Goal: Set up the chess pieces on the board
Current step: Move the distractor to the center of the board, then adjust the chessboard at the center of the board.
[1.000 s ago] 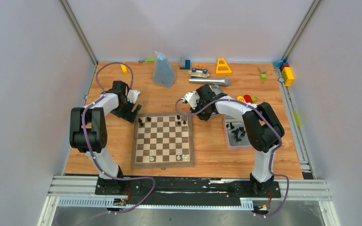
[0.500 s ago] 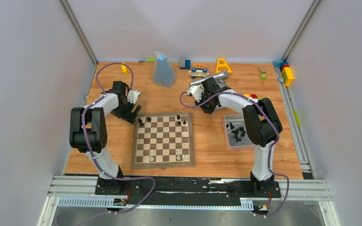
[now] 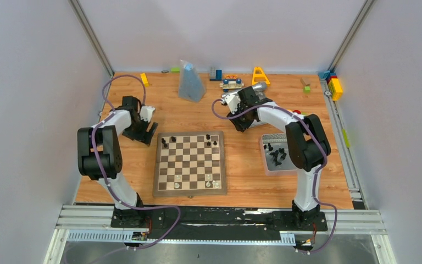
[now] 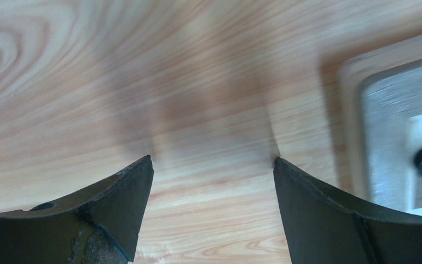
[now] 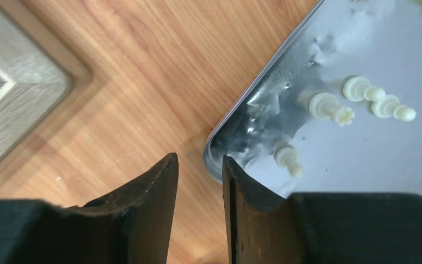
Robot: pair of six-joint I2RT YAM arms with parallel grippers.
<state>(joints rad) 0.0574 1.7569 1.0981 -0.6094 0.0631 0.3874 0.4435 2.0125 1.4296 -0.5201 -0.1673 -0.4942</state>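
Plainly the right gripper (image 5: pixel 199 159), jaws slightly apart and empty, hangs astride the rim of the metal tray (image 5: pixel 357 165); lowering could knock it and scatter the cream chess pieces (image 5: pixel 329 106). Left gripper (image 4: pixel 213 160) gapes wide, empty, over the desk (image 4: pixel 88 66). Only the top view shows the whole board (image 3: pixel 189 159), sparsely set; only the right wrist shows those cream pieces

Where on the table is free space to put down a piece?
The table is bare between the board and the grey tray, and on the board's left side. The far edge, with the toy blocks, is crowded.
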